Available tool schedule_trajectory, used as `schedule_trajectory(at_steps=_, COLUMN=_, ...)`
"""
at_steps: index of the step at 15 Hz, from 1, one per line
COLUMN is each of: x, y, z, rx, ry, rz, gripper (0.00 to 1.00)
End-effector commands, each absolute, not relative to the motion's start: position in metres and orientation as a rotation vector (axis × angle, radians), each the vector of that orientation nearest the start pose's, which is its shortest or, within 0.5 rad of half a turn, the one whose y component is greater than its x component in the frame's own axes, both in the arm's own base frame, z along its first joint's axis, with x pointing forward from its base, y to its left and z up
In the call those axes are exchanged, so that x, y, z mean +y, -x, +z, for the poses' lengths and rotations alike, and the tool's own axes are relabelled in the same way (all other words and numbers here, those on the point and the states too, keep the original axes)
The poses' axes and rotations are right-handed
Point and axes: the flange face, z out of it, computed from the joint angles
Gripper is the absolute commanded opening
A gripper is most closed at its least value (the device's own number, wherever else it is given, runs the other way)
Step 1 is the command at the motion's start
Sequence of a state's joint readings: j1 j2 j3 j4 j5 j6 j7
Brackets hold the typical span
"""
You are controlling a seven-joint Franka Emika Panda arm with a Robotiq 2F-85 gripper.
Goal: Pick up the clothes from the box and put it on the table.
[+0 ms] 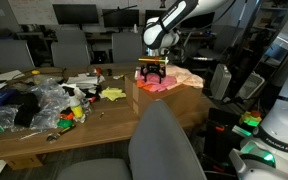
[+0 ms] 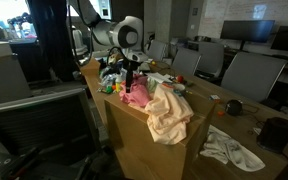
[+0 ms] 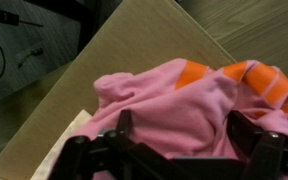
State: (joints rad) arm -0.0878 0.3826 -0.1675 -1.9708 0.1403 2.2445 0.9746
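Note:
The pink-red garment [image 3: 174, 100] fills the wrist view and lies heaped on the cardboard box [image 3: 134, 50]. Beside it is the cream garment. My gripper [image 3: 184, 135] is open just above the pink cloth, one finger on each side of a raised fold, with nothing gripped. In both exterior views the gripper [image 1: 152, 70] [image 2: 134, 72] hangs over the pink garment [image 1: 162, 86] [image 2: 136, 95] at the end of the table [image 1: 44, 140]. The cream garment [image 2: 169, 115] drapes over the box side. A pale garment [image 2: 234, 150] lies on the tabletop.
Clear plastic bags and small items [image 1: 44, 100] crowd the far half of the table, with a yellow scrap [image 1: 112, 93] near the box. A grey chair back [image 1: 164, 145] stands close in front. More chairs [image 2: 249, 70] line the other side, and a black object [image 2: 274, 132] sits on the wood.

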Motion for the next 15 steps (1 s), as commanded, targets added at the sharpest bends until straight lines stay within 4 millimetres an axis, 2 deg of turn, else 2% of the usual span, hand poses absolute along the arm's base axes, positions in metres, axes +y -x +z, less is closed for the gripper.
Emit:
schedule_trajectory(at_steps=1, x=-0.142, y=-0.585, z=0.255, rx=1.947, ry=2.450, rz=0.196, gripper=1.00)
schedule_trajectory(at_steps=2, x=-0.142, y=-0.584, z=0.253, rx=1.944, ry=2.452, rz=0.206, gripper=1.00)
schedule_trajectory(at_steps=3, x=-0.142, y=-0.584, z=0.251, rx=1.946, ry=2.453, rz=0.211, gripper=0.93)
schedule_trajectory(at_steps=4, x=-0.141, y=-0.584, z=0.251, rx=1.943, ry=2.454, rz=0.211, gripper=0.74)
schedule_trajectory(at_steps=13, x=-0.135, y=-0.588, z=0.259, rx=1.914, ry=2.467, rz=0.195, gripper=0.05)
schedule_trajectory(at_steps=15, x=-0.133, y=-0.588, z=0.262, rx=1.906, ry=2.467, rz=0.194, gripper=0.00)
